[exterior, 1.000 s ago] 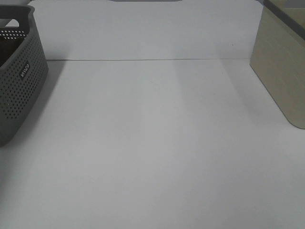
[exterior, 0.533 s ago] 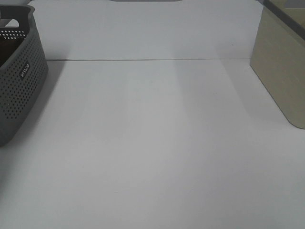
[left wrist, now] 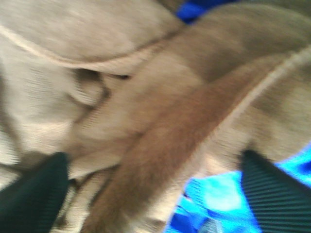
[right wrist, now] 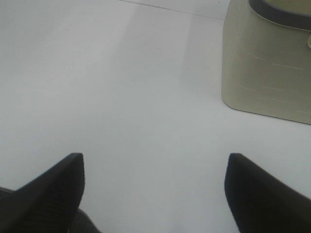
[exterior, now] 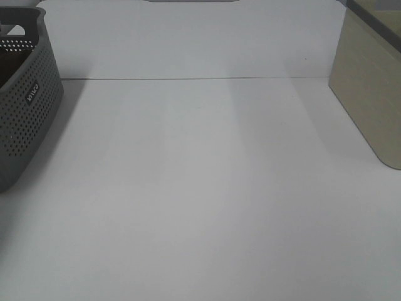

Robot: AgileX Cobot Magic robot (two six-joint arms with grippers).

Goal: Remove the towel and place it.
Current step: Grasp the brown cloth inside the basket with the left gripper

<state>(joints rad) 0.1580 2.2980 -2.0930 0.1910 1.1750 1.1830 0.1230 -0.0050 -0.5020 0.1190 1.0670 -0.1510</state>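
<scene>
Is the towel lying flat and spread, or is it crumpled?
Crumpled: in the left wrist view the towel lies in bunched folds, its hems crossing.

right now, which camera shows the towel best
The left wrist view: the brown towel fills it, crumpled between the fingers, though blurred. The exterior high view shows the grey basket from outside but no towel; the right wrist view shows table and a beige container.

In the blurred left wrist view the towel [left wrist: 160,131] shows as smeared brown folds partly hiding a blue thing [left wrist: 214,194], while the basket [exterior: 25,119] and beige bin [exterior: 366,94] run off the overhead view's edges.
</scene>
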